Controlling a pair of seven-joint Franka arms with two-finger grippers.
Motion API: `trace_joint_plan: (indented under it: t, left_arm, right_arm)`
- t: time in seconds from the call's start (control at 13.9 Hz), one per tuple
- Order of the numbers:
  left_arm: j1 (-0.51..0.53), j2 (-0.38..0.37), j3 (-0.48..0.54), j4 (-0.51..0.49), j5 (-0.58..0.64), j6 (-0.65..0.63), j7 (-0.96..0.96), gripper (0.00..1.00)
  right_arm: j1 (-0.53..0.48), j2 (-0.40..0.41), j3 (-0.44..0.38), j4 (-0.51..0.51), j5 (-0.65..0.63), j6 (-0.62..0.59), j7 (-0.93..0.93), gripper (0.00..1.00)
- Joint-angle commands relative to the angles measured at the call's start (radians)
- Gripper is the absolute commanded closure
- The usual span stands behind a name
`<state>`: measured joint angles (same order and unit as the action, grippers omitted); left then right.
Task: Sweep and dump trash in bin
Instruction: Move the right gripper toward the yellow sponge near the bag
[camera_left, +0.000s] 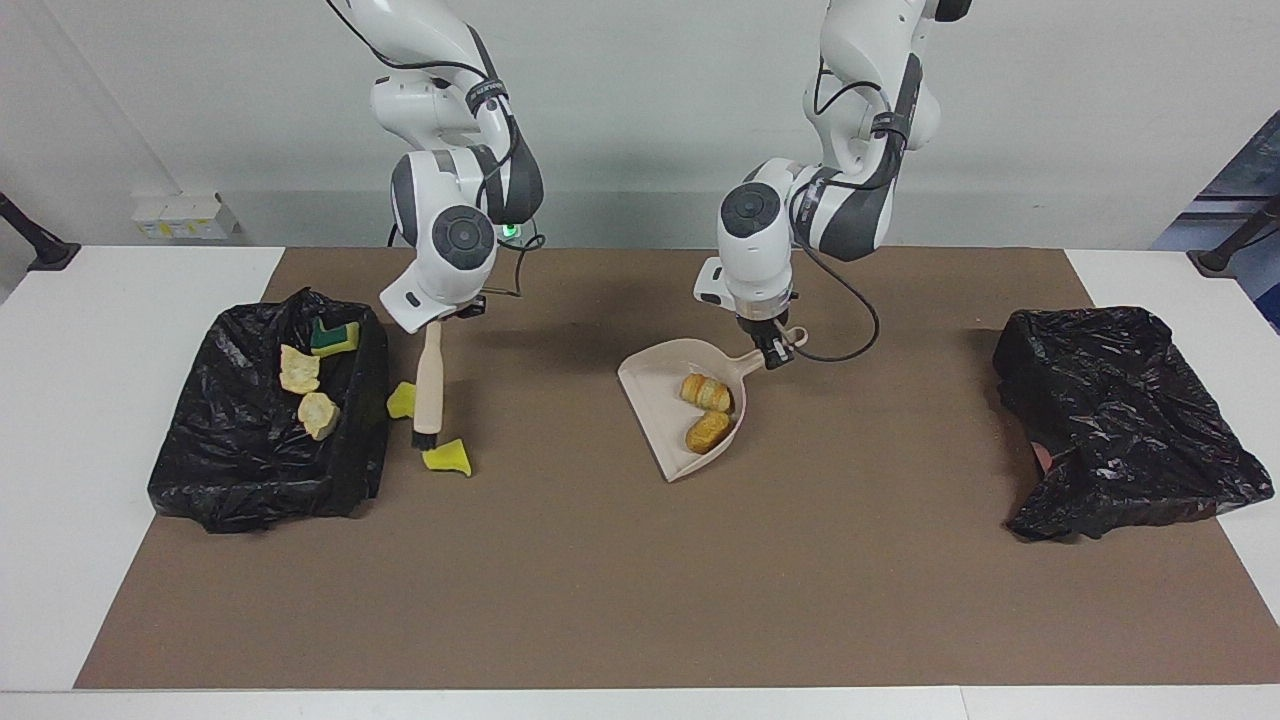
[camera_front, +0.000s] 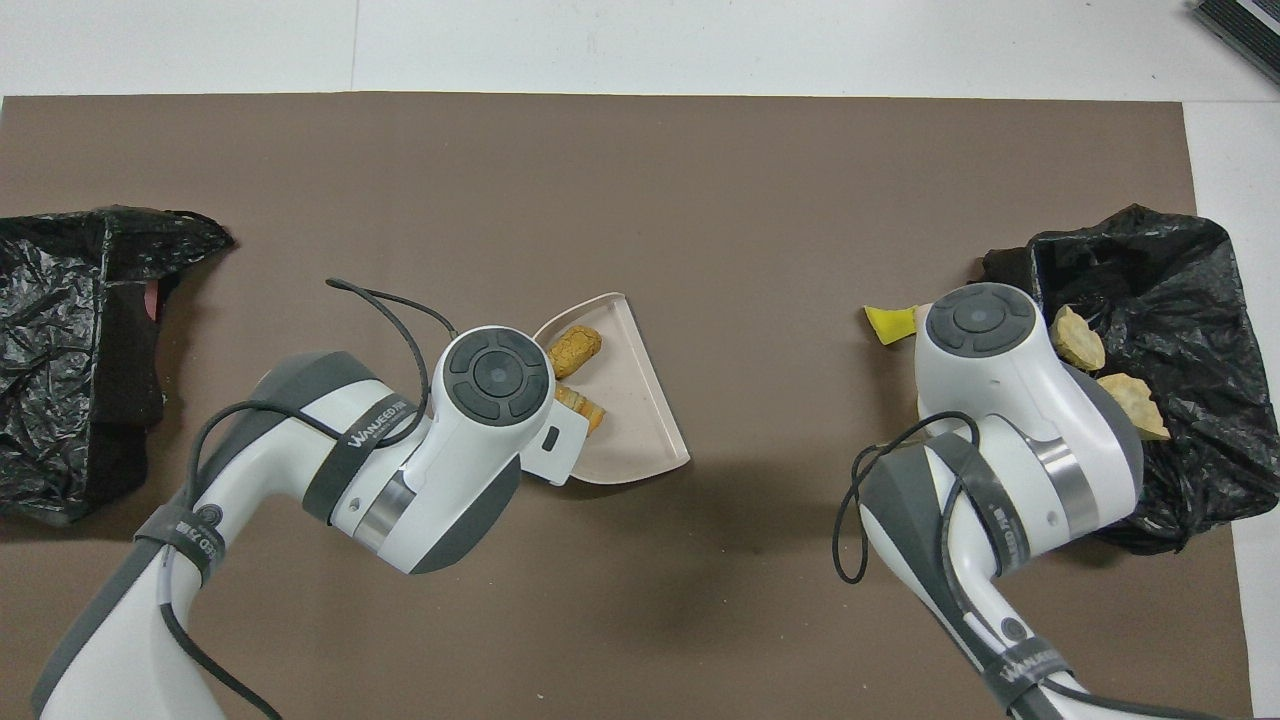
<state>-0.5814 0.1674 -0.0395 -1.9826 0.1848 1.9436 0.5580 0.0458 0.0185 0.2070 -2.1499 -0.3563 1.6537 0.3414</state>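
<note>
Brush (camera_left: 429, 385) visible facing view only; overhead arm hides it.
</note>
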Motion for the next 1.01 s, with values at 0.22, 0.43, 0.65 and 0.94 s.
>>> trace_joint_plan:
  t: [0.22, 0.43, 0.65, 0.94]
  left_arm:
    - [-0.046, -0.003, 0.007, -0.005, 0.019, -0.042, -0.058, 1.0]
    - [-0.041, -0.002, 0.007, -0.018, 0.013, -0.012, -0.062, 1.0]
    - [-0.034, -0.003, 0.007, -0.027, 0.013, 0.0, -0.061, 1.0]
    - [-0.023, -0.003, 0.009, -0.027, 0.015, 0.001, -0.061, 1.0]
  right_arm:
    - [-0.061, -0.1, 0.009, -0.174, -0.067, 0.147, -0.015, 1.0]
    - [-0.073, -0.098, 0.009, -0.226, -0.128, 0.218, -0.018, 1.0]
    - [-0.087, -0.08, 0.014, -0.225, -0.119, 0.227, -0.041, 1.0]
    - [-0.009, -0.048, 0.015, -0.182, 0.193, 0.256, -0.102, 1.0]
